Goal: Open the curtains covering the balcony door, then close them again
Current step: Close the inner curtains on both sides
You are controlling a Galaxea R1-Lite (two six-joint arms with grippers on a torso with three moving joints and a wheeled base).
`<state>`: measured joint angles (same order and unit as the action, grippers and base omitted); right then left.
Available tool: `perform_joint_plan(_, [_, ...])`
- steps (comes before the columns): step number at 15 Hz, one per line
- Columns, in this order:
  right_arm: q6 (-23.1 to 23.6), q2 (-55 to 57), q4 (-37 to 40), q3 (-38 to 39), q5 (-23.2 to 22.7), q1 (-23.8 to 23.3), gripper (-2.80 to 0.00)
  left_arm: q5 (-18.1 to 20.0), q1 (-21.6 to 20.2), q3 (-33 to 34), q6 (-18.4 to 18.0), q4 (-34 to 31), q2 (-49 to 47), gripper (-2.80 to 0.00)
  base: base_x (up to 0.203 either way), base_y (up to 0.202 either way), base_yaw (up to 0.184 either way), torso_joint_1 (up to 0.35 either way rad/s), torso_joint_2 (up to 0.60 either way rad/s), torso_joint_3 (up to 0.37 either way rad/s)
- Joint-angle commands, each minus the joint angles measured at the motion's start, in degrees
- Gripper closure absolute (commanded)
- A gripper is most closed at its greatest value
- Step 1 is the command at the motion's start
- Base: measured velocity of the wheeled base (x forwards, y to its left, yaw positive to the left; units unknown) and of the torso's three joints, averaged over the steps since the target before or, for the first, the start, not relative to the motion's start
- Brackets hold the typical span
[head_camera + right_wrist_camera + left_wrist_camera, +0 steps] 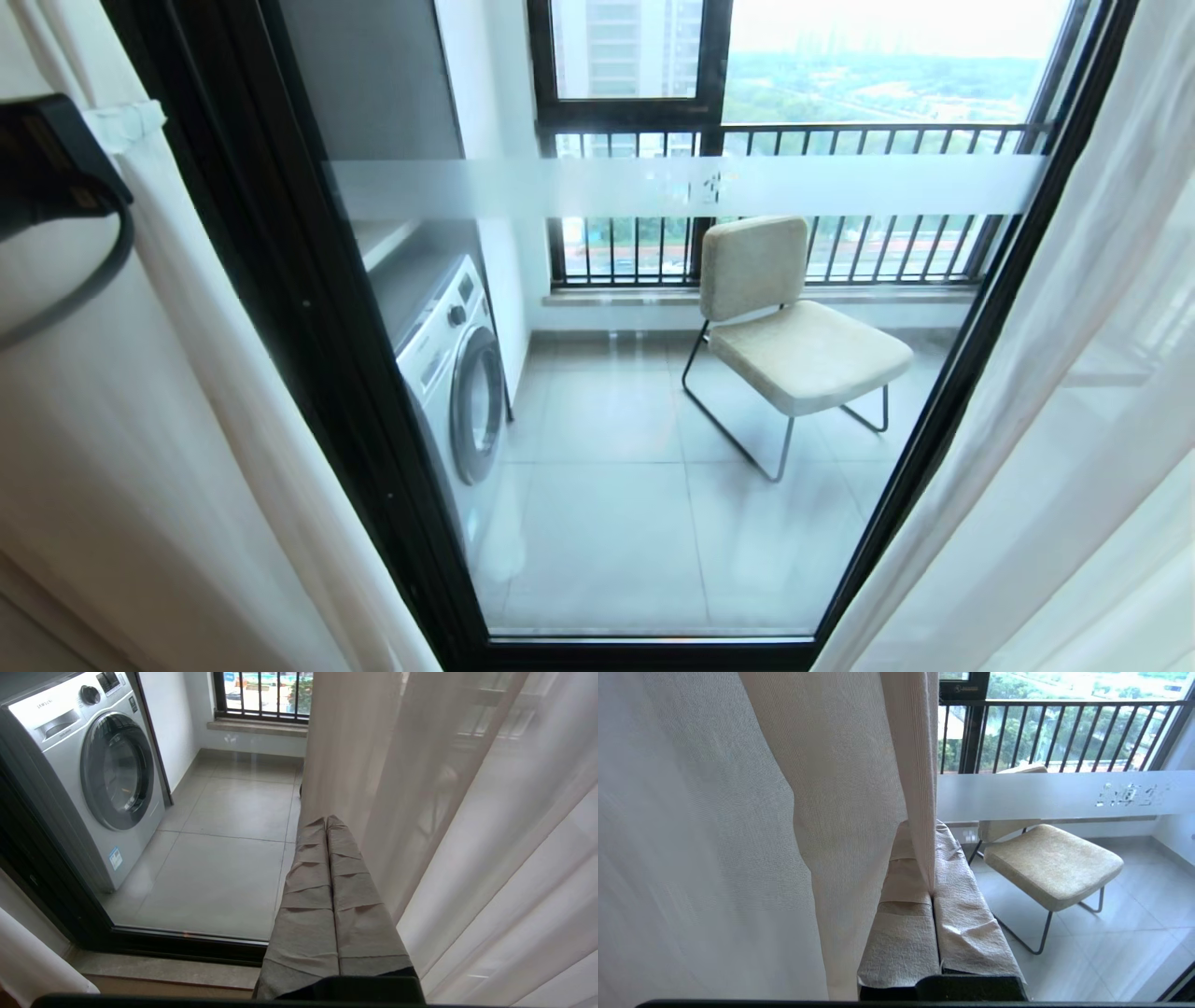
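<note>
My left gripper (933, 891) is pinched tight on the hemmed edge of the thick beige curtain (840, 812), the fabric caught in the seam between my two cloth-wrapped fingers (901, 942); in the head view that arm (51, 177) sits high at the left, pressed against the pale drape. My right gripper (328, 826) is lower down, its wrapped fingers pressed flat together with nothing between them, its tips just beside the white sheers (490, 835) without gripping them. The curtains hang parted to both sides of me, the left panel (140, 420) and the right sheer panel (1055, 420) each bunched toward its own edge. Between them the balcony door (308, 308) stands uncovered, its black frame around clear glass with a frosted band (691, 187) running across. Beyond the glass, a washing machine (457, 373) stands on the left of the tiled balcony and a beige chair (794, 336) on thin metal legs toward the right. Farthest back is the barred railing (840, 140) under the outer windows.
</note>
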<state>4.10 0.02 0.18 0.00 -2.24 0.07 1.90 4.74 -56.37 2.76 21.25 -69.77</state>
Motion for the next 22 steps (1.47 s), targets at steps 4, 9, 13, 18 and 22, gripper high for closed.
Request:
perform_joint_plan(4, [0.0, 0.0, 0.0, 0.0, 0.0, 0.0, 0.0, 0.1, 0.0, -0.2, 0.0, 0.0, -0.8, 0.0, 0.0, -0.19, 0.002, 0.004, 0.0, 0.002])
perform_joint_plan(9, [0.0, 0.0, 0.0, 0.0, 0.0, 0.0, 0.0, 0.1, 0.1, -0.4, 0.0, 0.0, -0.8, 0.0, 0.0, -0.192, 0.003, 0.001, 0.0, 0.003])
perform_joint_plan(13, [0.0, 0.0, 0.0, 0.0, 0.0, 0.0, 0.0, 1.6, 0.2, -0.5, 0.0, 0.1, -0.7, 0.0, 0.0, -0.194, 0.003, 0.004, 0.0, 0.0])
perform_joint_plan(18, [0.0, 0.0, 0.0, 0.0, 0.0, 0.0, 0.0, 2.0, 0.4, -1.0, 0.0, 0.1, -0.6, 0.0, 0.0, -0.192, 0.002, 0.002, 0.0, 0.003])
perform_joint_plan(22, [0.0, 0.0, 0.0, 0.0, 0.0, 0.0, 0.0, 2.1, 2.2, -2.4, 0.0, -0.1, -0.9, 0.0, 0.0, -0.19, 0.002, 0.003, 0.0, 0.002])
